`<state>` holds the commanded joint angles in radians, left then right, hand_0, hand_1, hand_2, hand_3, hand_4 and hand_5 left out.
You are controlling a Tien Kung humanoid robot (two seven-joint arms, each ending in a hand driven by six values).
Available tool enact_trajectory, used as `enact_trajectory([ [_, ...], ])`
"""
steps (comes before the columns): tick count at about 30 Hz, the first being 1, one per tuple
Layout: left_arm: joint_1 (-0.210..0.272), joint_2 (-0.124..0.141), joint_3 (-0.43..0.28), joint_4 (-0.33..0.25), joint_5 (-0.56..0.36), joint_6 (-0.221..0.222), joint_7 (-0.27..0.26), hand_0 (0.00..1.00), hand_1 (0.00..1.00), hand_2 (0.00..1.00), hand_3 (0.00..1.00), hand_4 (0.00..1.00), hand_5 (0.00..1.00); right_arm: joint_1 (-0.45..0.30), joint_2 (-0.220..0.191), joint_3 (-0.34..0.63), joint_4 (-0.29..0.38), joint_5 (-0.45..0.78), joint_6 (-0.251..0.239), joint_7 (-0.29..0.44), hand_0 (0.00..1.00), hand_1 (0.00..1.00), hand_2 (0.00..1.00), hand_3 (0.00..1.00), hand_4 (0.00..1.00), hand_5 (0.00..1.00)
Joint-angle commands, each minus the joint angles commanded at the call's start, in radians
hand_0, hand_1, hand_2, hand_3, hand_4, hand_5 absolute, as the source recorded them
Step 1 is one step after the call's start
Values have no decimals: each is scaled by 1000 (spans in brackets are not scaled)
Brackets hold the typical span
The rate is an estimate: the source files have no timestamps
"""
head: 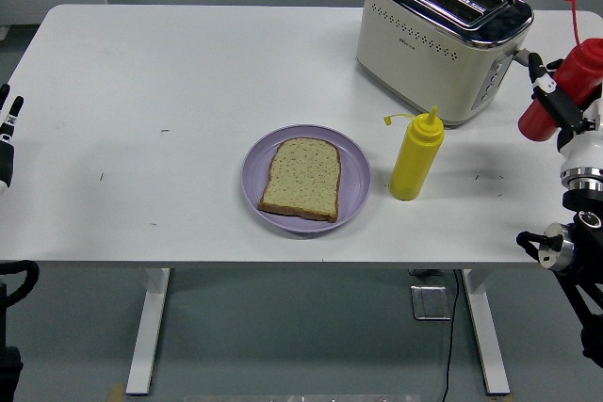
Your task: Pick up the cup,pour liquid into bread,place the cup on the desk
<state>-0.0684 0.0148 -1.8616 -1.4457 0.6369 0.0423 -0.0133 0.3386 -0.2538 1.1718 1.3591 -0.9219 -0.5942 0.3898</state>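
At the right edge of the table, the right hand (565,108) was clamped around a red squeeze bottle (563,94), which was clear of the tabletop and tilted, its base down-left and its uncapped nozzle pointing up toward the frame's right edge. No cup was visible; the red bottle appeared to stand in for the task's "cup". Exact finger placement was hard to make out, since the hand sat partly at the frame edge, but black fingers wrapped the bottle's body.

The left hand (8,134) rested at the left edge of the table, only partly in view; whether it was spread or curled could not be told.

The slice of bread (301,179) lay flat on the purple plate (353,181) near the table's front-centre, surface dry and unmarked as far as visible. A yellow squeeze bottle (415,159) stood upright just right of the plate, its cap dangling on a tether. The toaster (441,33) sat behind it, slots empty.

Judgement on progress: pick-up step looked complete, bottle lifted and held. Pouring not begun: the bottle was well apart from the plate, on the far side of the yellow bottle, and no sauce showed on the bread. Remaining: carry across over the bread, tip nozzle down, dispense, set bottle back on the table.
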Motion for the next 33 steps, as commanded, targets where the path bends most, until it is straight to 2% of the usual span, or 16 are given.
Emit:
enact_trajectory([
  [4,0,-1,-1,0,1,0,0,837,856,873,762,663,998,55,-27,-11,41,-167,-3,-59,2,2,128,253,806,189],
  [6,0,-1,-2,0,1,0,0,837,856,873,762,663,998,99,-46,-35,53,-251,-25,-112,2,2,128,253,806,189],
  [8,0,-2,-3,0,1,0,0,837,856,873,763,664,998,143,-59,-61,57,-342,-51,-181,2,2,135,261,797,187],
  [15,0,-2,-7,0,1,0,-1,836,854,873,762,665,998,265,-88,-158,10,-635,-41,-463,2,6,153,280,782,177],
  [19,0,-3,-8,0,1,0,-1,836,854,873,762,665,998,349,-109,-231,-34,-810,32,-570,2,6,153,280,782,177],
  [20,0,-3,-9,0,1,0,-1,836,853,873,761,665,998,368,-115,-251,-43,-848,52,-578,2,19,189,314,757,144],
  [25,3,-4,-11,0,1,0,-1,836,853,873,761,665,998,502,-130,-409,-82,-1056,166,-608,2,19,189,314,757,144],
  [26,3,-5,-11,0,1,0,-1,834,853,872,760,664,998,523,-131,-443,-84,-1095,177,-611,3,39,216,352,720,88],
  [32,4,-5,-14,0,1,-1,-2,834,852,872,759,666,998,655,-140,-667,-70,-1347,250,-624,8,44,218,360,713,90],
  [33,4,-5,-14,0,1,-1,-2,834,852,872,759,666,998,671,-138,-709,-68,-1347,258,-624,8,44,218,360,713,90],
])
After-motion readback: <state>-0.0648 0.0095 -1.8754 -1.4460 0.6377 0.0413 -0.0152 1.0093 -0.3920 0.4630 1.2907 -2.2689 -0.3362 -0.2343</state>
